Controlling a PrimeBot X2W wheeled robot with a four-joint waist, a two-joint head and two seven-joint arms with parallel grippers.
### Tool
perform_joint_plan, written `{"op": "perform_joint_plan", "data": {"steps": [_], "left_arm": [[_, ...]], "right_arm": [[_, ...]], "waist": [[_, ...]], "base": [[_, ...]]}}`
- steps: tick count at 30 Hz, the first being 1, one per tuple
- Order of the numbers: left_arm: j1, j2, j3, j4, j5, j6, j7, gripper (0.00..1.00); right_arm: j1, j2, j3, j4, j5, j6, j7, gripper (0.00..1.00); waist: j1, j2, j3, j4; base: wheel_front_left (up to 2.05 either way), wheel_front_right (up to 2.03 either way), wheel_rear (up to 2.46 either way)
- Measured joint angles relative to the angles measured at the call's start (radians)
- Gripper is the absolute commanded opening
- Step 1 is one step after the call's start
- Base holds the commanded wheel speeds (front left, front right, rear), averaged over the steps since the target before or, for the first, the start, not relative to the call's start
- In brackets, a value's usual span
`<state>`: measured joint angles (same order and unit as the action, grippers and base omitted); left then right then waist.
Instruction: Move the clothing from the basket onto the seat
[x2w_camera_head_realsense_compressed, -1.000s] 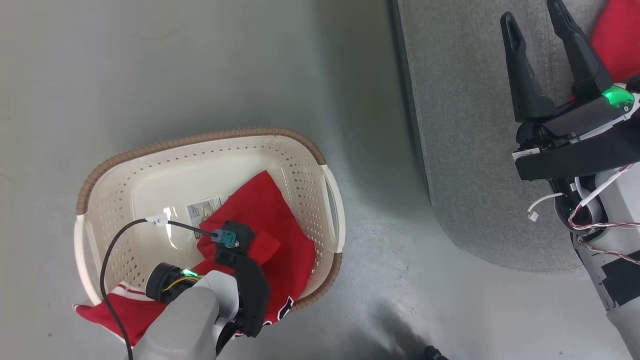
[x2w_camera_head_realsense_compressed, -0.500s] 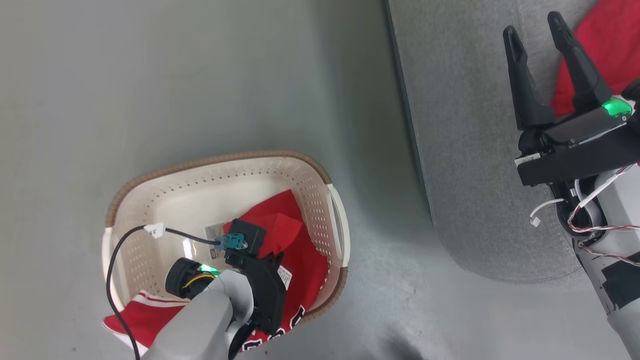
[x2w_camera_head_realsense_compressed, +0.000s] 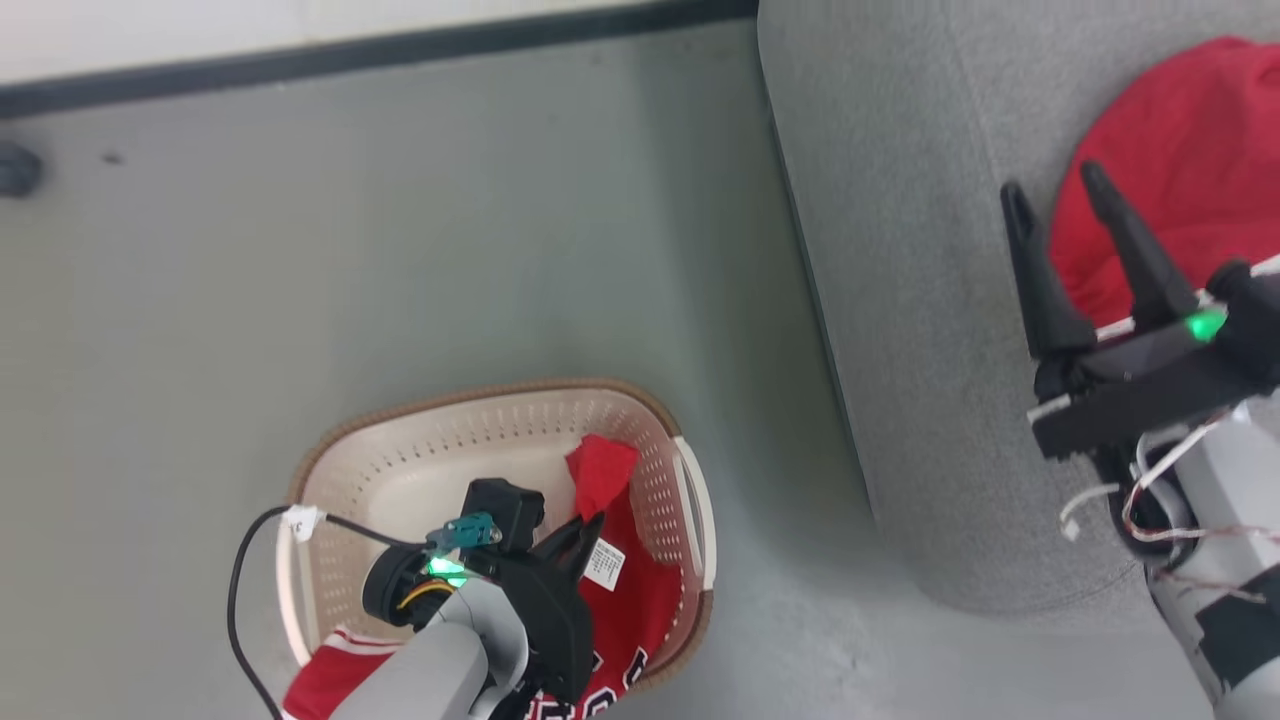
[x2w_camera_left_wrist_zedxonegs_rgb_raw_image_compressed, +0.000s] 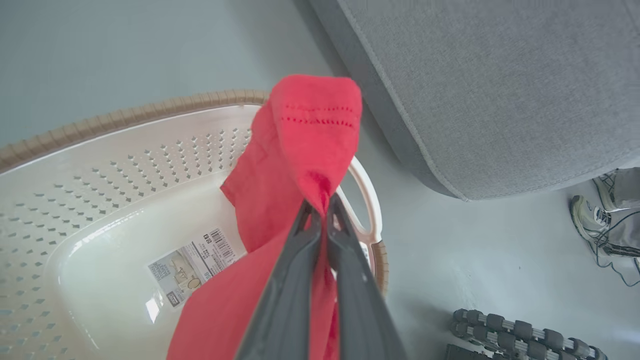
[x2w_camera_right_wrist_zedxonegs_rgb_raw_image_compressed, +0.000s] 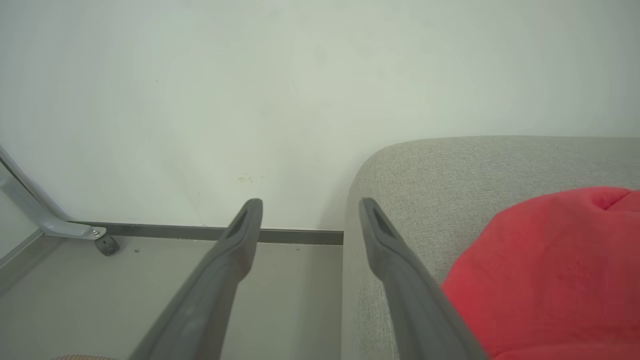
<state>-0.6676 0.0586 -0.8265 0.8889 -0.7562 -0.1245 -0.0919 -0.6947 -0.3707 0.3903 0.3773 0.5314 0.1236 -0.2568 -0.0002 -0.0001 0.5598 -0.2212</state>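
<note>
Our left gripper (x2w_camera_left_wrist_zedxonegs_rgb_raw_image_compressed: 318, 202) pinches red clothing (x2w_camera_left_wrist_zedxonegs_rgb_raw_image_compressed: 310, 125) above the basket (x2w_camera_left_wrist_zedxonegs_rgb_raw_image_compressed: 125, 170); our right gripper (x2w_camera_head_realsense_compressed: 1050, 180) gapes empty near the seat (x2w_camera_head_realsense_compressed: 900, 250).

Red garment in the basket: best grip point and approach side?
Pinch a raised fold of the clothing on the handle side of the basket, coming from above. It's limp fabric spread low in the tub, so a bunched ridge likely gives the jaws the best purchase. The left gripper is shut on just such a fold.
</note>
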Motion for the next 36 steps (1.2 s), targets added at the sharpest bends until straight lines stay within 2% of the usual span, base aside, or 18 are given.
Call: {"op": "perform_joint_plan", "data": {"steps": [17,36], "left_arm": [[0.105,0.035,-0.019,-0.105,-0.114,0.000,-0.121,0.00],[0.126,0.088,0.008,-0.242,-0.133,0.000,-0.150,0.00]], "right_arm": [[0.195,-0.013,-0.003,0.052,0.034,0.000,0.000,1.00],[0.336,-0.017,0.015,0.029,0.050,0.000,0.000,1.00]], "waist": [[0.0000,0.0000,-0.255,0.056],[0.0000,0.0000,-0.466,0.122]], "base": [[0.00,0.00,0.00],[0.00,0.00,0.00]]}}
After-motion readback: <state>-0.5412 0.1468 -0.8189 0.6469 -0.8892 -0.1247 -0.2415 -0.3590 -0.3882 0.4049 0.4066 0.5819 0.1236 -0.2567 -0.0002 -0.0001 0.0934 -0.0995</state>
